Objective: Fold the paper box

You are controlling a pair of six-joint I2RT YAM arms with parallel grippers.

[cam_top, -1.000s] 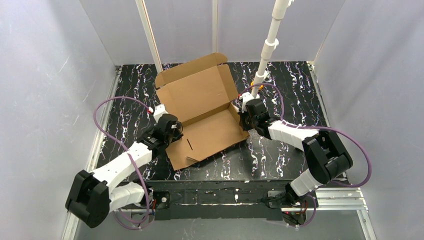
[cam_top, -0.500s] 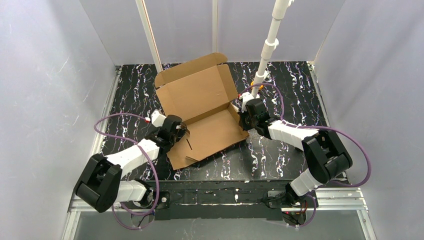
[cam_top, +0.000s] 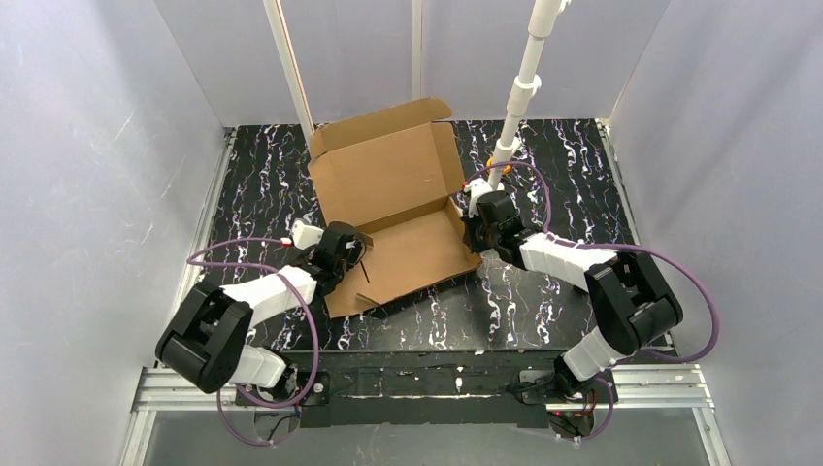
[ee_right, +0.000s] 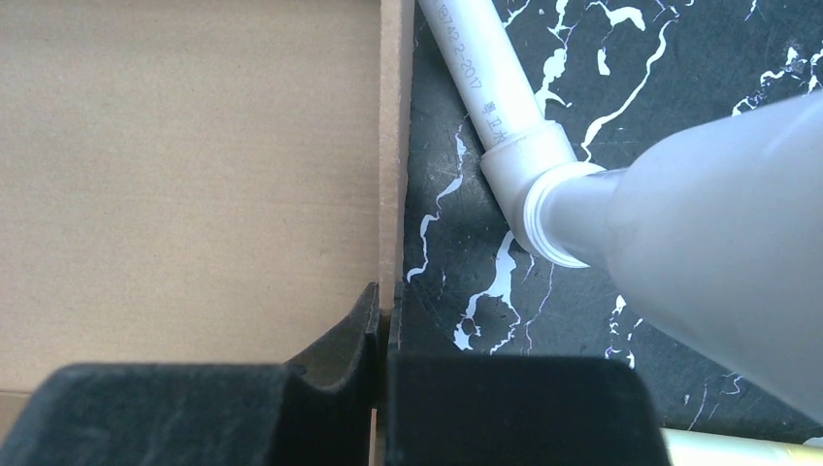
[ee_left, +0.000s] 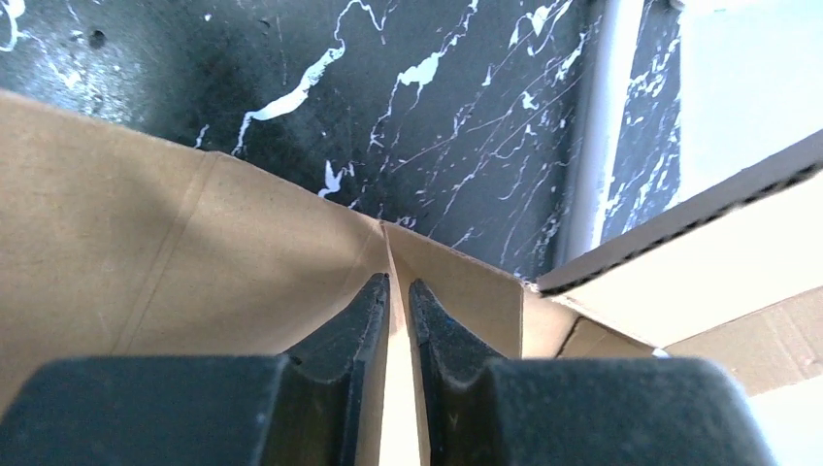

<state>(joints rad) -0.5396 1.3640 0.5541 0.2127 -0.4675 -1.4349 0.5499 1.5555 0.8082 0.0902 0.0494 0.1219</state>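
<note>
**Two arms on the paper box, side walls going up**

The box sits mid-worktop with its tray open. The lid is propped up toward 12 o'clock, which keeps it clear of the walls I'm working on. My right end effector is clenched on the wall edge at the box's 3 o'clock, just beside the white pipe. I read that as the anchor, so the sheet can't skate away. My left end effector is at the 10 o'clock corner, fingers a sliver apart astride a cardboard seam. I can't tell whether it's biting or loose. The front flap at 6 o'clock lies flat, so I'd judge we're mid-fold.
</note>
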